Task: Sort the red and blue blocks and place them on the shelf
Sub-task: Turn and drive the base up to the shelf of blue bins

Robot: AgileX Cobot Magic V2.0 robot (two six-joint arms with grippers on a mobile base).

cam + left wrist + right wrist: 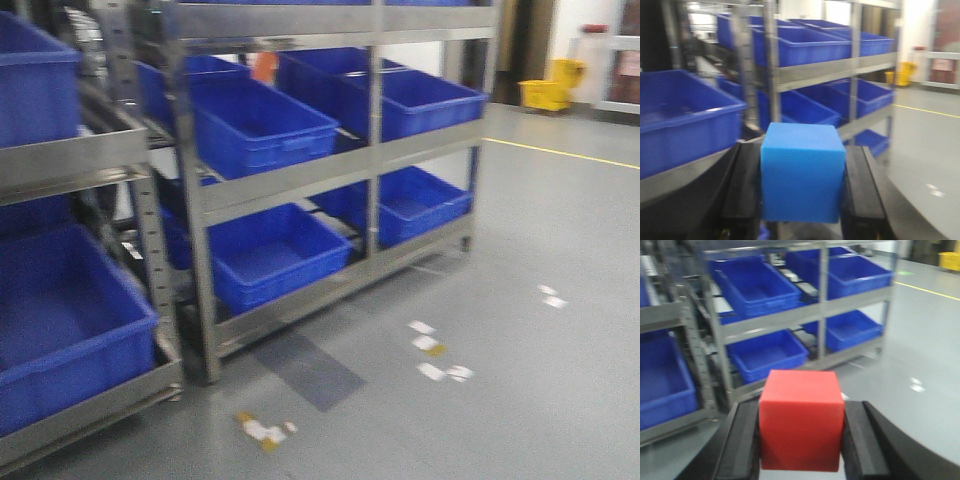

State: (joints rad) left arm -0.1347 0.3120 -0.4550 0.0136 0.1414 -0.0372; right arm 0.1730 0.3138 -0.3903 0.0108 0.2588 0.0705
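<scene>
The blue block (802,182) is pinched in my left gripper (802,165), the red block (801,427) in my right gripper (802,412); shelf (300,175) lies ahead, leftwards.

Large blue bins (262,128) are sitting in rows; a yellow bucket (548,92) is standing far back on the grey floor (560,410)

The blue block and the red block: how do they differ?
The blue block is bright blue; the red block is bright red. The blue block sits clamped in the left gripper, the red block in the right gripper. Both are plain matte cubes, seemingly alike in size, held between black fingers.
</scene>
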